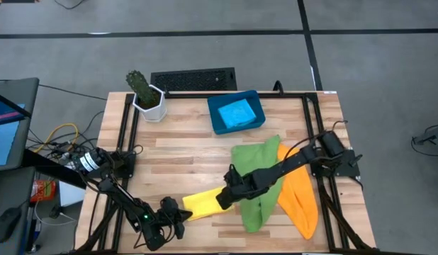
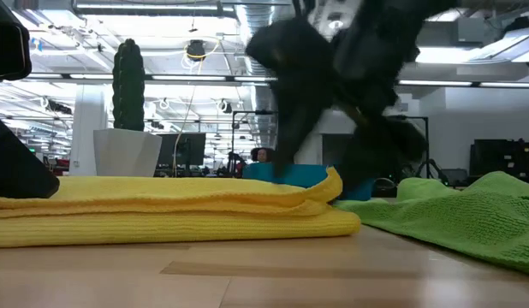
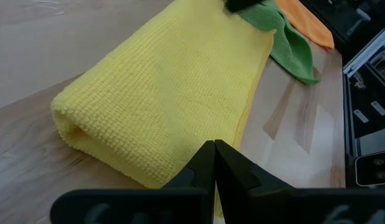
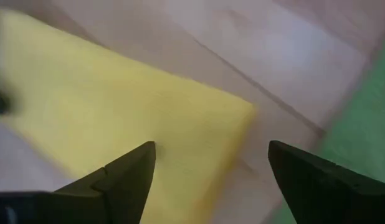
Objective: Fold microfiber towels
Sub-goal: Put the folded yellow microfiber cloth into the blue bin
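Note:
A yellow towel (image 1: 205,202), folded into a long band, lies near the table's front edge. My left gripper (image 3: 214,149) is shut at the towel's left end (image 1: 187,207). My right gripper (image 4: 211,146) hangs open above the towel's right end (image 4: 199,124), with a finger on either side and clear of it. A green towel (image 1: 258,188) lies crumpled to the right of the yellow one. An orange towel (image 1: 300,202) lies beside the green one. A light blue towel (image 1: 237,113) sits in the dark-blue tray (image 1: 215,126) at the back. My left gripper's shut fingertips (image 3: 208,158) stand at the long edge of the yellow towel (image 3: 174,81), near its left end, slanting down from the table's left side. No cloth shows between them. I cannot tell whether they touch the towel, which lies flat on the table.
A potted cactus (image 1: 144,92) stands at the table's back left, with a dark keyboard (image 1: 194,79) beyond the far edge. Black frame rails (image 1: 312,120) run along both sides. Bare wood (image 1: 176,152) lies between the tray and the yellow towel.

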Action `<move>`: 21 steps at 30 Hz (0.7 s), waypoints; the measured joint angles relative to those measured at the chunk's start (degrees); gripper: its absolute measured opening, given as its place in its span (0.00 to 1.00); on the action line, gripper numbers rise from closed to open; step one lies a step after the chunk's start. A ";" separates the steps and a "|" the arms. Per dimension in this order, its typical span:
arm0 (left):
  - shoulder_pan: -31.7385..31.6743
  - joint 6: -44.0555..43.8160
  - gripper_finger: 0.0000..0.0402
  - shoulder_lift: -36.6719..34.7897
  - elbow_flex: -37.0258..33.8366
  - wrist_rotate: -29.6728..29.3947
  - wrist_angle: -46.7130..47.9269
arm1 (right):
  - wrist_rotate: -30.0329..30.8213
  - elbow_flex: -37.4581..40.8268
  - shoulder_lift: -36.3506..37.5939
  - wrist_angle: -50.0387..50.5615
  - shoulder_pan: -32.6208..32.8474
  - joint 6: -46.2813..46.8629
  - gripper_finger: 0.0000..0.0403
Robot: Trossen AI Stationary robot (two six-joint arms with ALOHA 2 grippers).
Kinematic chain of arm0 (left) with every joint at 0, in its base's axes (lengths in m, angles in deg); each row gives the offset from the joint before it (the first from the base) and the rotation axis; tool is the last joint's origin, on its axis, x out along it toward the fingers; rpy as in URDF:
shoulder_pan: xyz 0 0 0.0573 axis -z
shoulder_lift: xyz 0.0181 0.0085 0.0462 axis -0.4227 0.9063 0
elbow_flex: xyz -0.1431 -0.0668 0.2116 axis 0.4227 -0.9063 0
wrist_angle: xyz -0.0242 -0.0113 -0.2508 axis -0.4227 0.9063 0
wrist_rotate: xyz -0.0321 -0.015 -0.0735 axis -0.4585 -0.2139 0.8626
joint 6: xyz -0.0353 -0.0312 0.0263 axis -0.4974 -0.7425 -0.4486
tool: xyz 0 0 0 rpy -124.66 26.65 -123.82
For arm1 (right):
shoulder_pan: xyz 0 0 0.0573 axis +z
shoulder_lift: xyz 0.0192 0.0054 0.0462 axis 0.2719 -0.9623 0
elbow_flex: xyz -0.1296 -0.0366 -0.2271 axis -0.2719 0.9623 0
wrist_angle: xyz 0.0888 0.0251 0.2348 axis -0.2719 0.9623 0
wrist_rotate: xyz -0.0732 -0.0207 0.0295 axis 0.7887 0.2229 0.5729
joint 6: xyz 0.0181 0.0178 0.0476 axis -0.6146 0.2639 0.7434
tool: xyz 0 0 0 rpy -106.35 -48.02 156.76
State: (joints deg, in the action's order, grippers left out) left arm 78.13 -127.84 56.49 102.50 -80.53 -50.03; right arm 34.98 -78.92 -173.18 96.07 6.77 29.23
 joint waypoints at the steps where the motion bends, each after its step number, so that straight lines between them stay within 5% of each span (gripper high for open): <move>1: -0.02 -0.04 0.00 0.00 0.00 -0.02 -0.02 | -0.88 0.10 -1.00 -0.15 0.23 0.38 0.83; 9: -0.36 -0.33 0.00 0.02 0.06 0.08 -0.17 | -2.16 -0.40 -4.55 -1.38 1.57 2.39 0.79; 21: -0.69 -0.63 0.00 0.02 0.11 0.13 -0.17 | -4.99 -0.07 -4.91 -3.71 1.17 1.22 0.34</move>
State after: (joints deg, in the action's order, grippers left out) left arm 77.44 -128.47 56.51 102.61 -80.40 -50.21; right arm 30.00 -78.99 -178.09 92.36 7.95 30.45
